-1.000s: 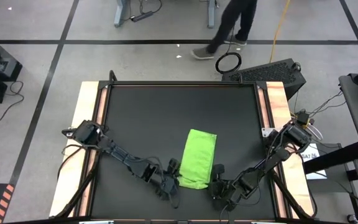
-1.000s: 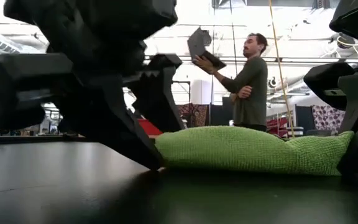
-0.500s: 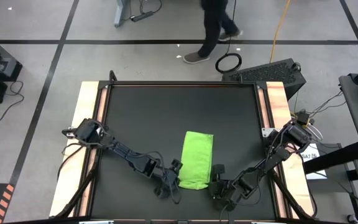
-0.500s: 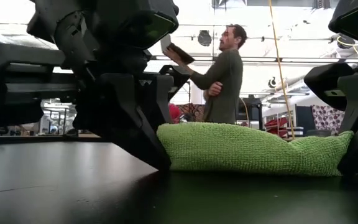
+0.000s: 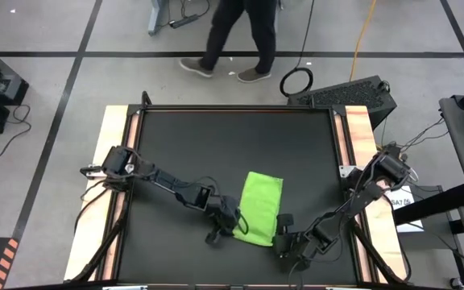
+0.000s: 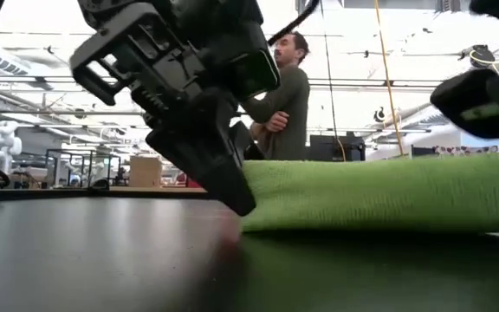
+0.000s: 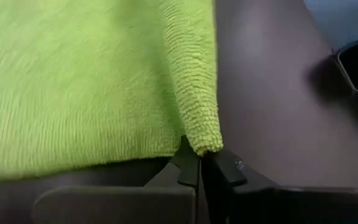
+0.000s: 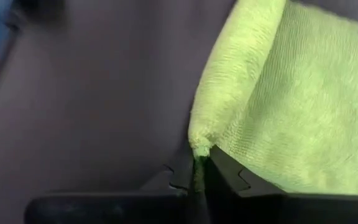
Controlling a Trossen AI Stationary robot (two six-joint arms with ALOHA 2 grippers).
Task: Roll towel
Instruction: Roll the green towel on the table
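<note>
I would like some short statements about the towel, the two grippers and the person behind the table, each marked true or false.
1. The left gripper is shut on a near corner of the towel. True.
2. The right gripper hangs open, well away from the towel. False: it is pinched on the other near corner.
3. The towel is fully rolled into a tight tube. False: it lies as a folded strip on the table.
4. A person stands beyond the table. True.
5. The towel is blue. False: it is lime green.
</note>
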